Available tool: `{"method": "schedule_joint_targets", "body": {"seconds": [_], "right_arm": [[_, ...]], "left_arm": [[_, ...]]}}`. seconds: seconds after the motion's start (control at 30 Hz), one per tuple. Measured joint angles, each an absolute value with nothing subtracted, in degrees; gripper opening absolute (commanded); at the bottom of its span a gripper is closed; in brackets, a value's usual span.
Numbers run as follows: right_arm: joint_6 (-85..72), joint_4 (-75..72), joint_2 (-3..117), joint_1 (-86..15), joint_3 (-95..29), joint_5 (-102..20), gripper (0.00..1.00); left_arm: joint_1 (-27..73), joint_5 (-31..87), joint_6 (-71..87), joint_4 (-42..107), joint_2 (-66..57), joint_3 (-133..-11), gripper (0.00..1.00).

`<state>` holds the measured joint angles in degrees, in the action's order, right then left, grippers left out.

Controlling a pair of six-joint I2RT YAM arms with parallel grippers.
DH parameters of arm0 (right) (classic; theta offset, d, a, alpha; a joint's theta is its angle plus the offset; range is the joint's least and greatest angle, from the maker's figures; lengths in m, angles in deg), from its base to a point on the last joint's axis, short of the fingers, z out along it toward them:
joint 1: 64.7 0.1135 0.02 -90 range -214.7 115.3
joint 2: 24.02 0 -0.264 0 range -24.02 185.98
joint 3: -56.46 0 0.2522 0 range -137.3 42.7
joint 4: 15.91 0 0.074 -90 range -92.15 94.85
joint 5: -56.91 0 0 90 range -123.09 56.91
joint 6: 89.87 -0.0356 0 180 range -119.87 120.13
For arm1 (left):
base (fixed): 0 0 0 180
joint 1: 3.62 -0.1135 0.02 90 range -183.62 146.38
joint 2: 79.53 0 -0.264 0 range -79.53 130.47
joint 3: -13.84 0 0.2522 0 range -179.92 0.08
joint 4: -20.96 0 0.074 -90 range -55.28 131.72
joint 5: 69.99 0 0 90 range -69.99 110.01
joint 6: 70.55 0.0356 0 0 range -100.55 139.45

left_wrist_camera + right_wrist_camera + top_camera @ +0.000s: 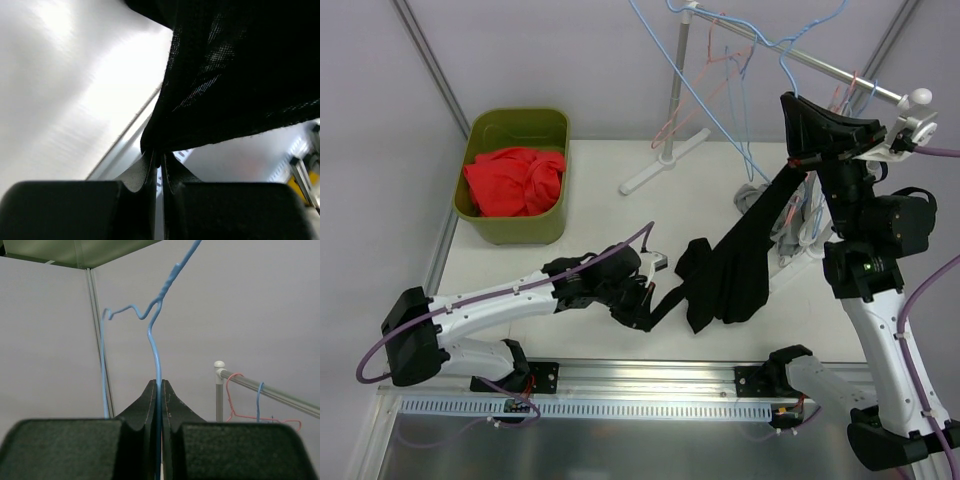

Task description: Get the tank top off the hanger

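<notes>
Near front edge, my left gripper (159, 158) is pinching black tank top (735, 265); right wrist view is showing my right gripper (159, 390) clamping blue hanger (154, 340).

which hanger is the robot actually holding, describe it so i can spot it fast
Start at the metal rail at the back right, then find the right hand raised beside it. The hanger is the blue wire one pinched in that hand; the other hangers dangle free from the rail.
</notes>
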<state>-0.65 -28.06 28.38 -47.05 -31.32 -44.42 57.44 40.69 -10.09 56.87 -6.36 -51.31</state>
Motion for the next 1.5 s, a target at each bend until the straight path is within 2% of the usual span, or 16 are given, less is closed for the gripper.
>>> {"method": "schedule_joint_targets", "body": {"seconds": [0.13, 0.3, 0.5, 0.67, 0.87, 0.97, 1.1, 1.2, 1.3, 1.33, 1.37, 1.4, 1.43, 1.5], "right_arm": [[-1.7, -28.5, 29.7, -47.0, -30.7, -42.7, 0.00], [-6.0, -31.0, 31.5, -46.7, -30.0, -40.6, 0.00], [-13.4, -40.6, 34.6, -43.8, -29.6, -36.0, 0.00], [-14.2, -49.5, 37.7, -38.8, -29.7, -31.6, 0.00], [-8.9, -54.6, 41.2, -36.5, -32.5, -30.7, 0.00], [-2.6, -48.7, 41.1, -36.3, -36.2, -31.4, 0.00], [4.9, -35.8, 36.7, -35.1, -39.4, -33.4, 0.00], [9.1, -20.3, 30.7, -34.0, -42.0, -32.8, 0.00], [11.2, -2.7, 24.6, -33.9, -45.9, -27.7, 0.00], [11.6, 2.8, 22.9, -33.8, -47.6, -25.5, 0.00], [11.9, 8.0, 21.4, -33.8, -49.5, -23.0, 0.00], [12.3, 11.7, 20.6, -33.8, -50.9, -21.1, 0.00], [12.7, 16.0, 19.6, -33.8, -52.7, -18.8, 0.00], [13.4, 23.1, 19.0, -33.8, -56.2, -14.7, 0.00]], "left_arm": [[57.4, 32.4, -10.4, 61.2, -7.4, -52.9, 0.00], [57.4, 29.7, -10.3, 64.9, -5.8, -56.6, 0.00], [57.4, 29.3, -9.2, 68.4, -5.8, -69.1, 0.00], [57.4, 31.5, -8.6, 65.0, -5.8, -80.4, 0.00], [57.4, 35.1, -9.0, 60.1, -5.1, -82.8, 0.00], [57.4, 34.8, -11.3, 57.6, -6.0, -74.8, 0.00], [57.4, 26.6, -17.5, 62.5, -10.3, -58.0, 0.00], [56.2, 20.8, -21.7, 68.0, -14.9, -49.4, 0.00], [54.7, 17.7, -23.0, 70.9, -16.8, -47.1, 0.00], [54.2, 16.6, -23.0, 70.8, -16.5, -47.1, 0.05], [54.0, 16.3, -22.9, 70.7, -16.1, -47.3, 0.18], [53.6, 16.2, -22.5, 70.8, -15.3, -47.9, 0.40], [53.2, 16.3, -21.8, 70.9, -14.4, -48.6, 0.50], [52.4, 16.4, -20.8, 71.0, -12.1, -50.8, 0.87]]}}
